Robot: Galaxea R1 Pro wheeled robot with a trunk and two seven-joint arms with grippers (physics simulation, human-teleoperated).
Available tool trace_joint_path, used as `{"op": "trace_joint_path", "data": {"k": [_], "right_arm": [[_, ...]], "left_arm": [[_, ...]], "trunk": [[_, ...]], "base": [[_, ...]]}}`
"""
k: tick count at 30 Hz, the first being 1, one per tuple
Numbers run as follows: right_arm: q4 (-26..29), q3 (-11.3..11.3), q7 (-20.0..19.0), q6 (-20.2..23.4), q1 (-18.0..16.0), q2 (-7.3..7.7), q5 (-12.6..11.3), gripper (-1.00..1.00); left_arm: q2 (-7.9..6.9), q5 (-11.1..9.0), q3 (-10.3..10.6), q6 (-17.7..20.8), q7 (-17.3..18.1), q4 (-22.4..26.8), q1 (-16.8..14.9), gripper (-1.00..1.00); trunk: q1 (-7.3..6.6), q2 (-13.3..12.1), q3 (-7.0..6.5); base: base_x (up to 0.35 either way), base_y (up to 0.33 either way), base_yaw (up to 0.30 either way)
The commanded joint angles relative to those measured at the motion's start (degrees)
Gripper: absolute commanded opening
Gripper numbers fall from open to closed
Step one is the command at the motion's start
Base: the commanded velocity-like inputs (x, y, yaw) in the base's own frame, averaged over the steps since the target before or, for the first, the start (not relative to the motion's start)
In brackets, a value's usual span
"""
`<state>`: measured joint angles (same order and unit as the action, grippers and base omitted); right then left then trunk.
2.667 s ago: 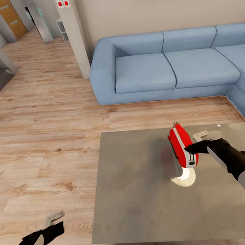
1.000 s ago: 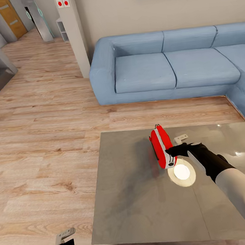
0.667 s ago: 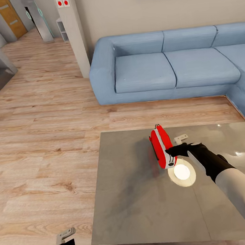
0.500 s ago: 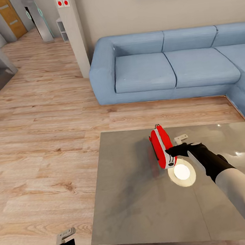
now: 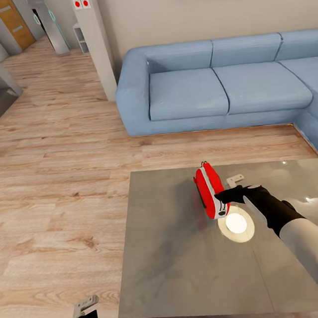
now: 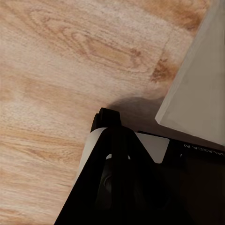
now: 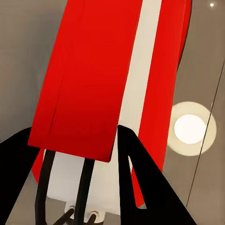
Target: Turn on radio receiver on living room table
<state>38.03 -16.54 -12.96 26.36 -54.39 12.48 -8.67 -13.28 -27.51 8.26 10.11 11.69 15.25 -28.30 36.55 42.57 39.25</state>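
Above the table (image 5: 182,256), right gripper (image 5: 223,196) holds radio receiver (image 5: 207,190).

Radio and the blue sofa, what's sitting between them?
Nothing stands there: in the head view, bare table top, then wood floor, separate the radio from the sofa.

The head camera looks forward and down from above the near edge of the desk (image 5: 182,256), taking in the wood floor (image 5: 56,182), the blue sofa (image 5: 210,89) and the wall behind it. The left wrist camera hangs low beside the desk, facing almost straight down at the floor (image 6: 56,70), with a desk corner (image 6: 197,93) shared with the head view. The right wrist camera sits very close to the radio receiver (image 7: 108,75), looking down its edge; that radio receiver (image 5: 209,191) and the round light reflection (image 7: 191,129) also appear from the head (image 5: 236,224).
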Motion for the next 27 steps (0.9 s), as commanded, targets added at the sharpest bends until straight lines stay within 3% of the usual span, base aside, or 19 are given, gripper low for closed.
{"op": "trace_joint_path", "data": {"k": [1, 19, 27], "right_arm": [[0.0, 0.0, 0.0, 0.0, 0.0, 0.00, -0.1, 1.00], [0.0, 0.0, 0.0, 0.0, 0.0, 0.00, -0.1, 1.00], [0.0, 0.0, 0.0, 0.0, 0.0, 0.00, -0.1, 1.00]], "left_arm": [[0.00, 0.0, 0.0, 0.0, 0.0, 0.0, 0.0, -1.00], [-0.41, 0.2, 0.0, -0.1, 0.0, 0.0, 0.0, -1.00], [-0.55, 0.3, 0.1, -0.8, -0.1, -0.1, 0.0, -1.00]], "trunk": [[0.00, 0.0, 0.00], [0.00, 0.0, 0.00], [-1.76, -3.2, -1.44]], "base": [[0.000, 0.000, 0.000], [0.000, 0.000, 0.000], [0.000, 0.000, 0.000]]}}
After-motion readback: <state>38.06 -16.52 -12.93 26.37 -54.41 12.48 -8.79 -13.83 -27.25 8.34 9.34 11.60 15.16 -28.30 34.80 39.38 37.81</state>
